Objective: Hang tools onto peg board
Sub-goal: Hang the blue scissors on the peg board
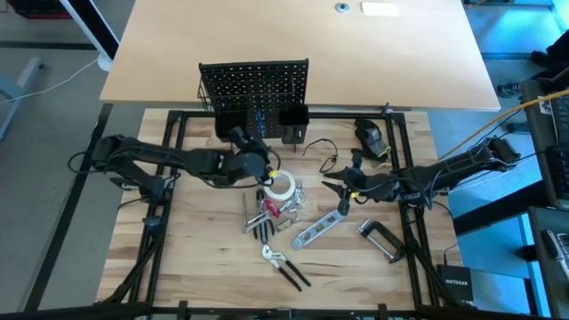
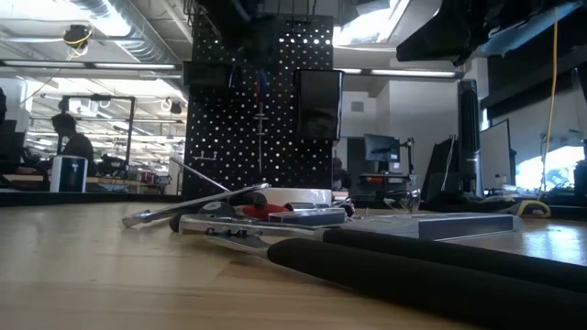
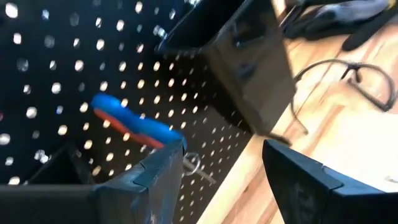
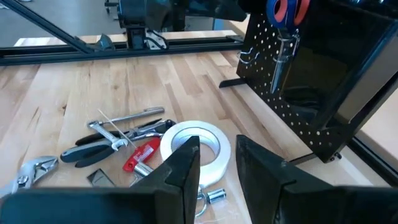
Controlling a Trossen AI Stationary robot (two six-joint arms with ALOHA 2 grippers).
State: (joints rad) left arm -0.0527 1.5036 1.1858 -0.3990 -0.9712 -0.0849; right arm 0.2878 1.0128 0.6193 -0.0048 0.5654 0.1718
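The black peg board (image 1: 253, 87) stands upright at the table's far side, with black cups (image 3: 245, 74) on its front. Blue-and-orange-handled scissors (image 4: 285, 25) hang on it, blades down; their handle (image 3: 132, 122) shows in the left wrist view. My left gripper (image 3: 224, 171) is open and empty, close in front of the board (image 1: 265, 171). My right gripper (image 4: 217, 165) is open and empty, above the table right of the white tape roll (image 4: 194, 144). Loose tools (image 1: 271, 215), a spirit level (image 1: 318, 229), a C-clamp (image 1: 380, 240) and black-handled pliers (image 1: 286, 267) lie flat on the table.
A black-and-grey work glove (image 1: 373, 138) and a thin black cable (image 1: 320, 153) lie at the far right, near the board's foot. The black frame rails (image 1: 404, 249) run along the table's sides. In the low view the pliers' handles (image 2: 440, 266) fill the foreground.
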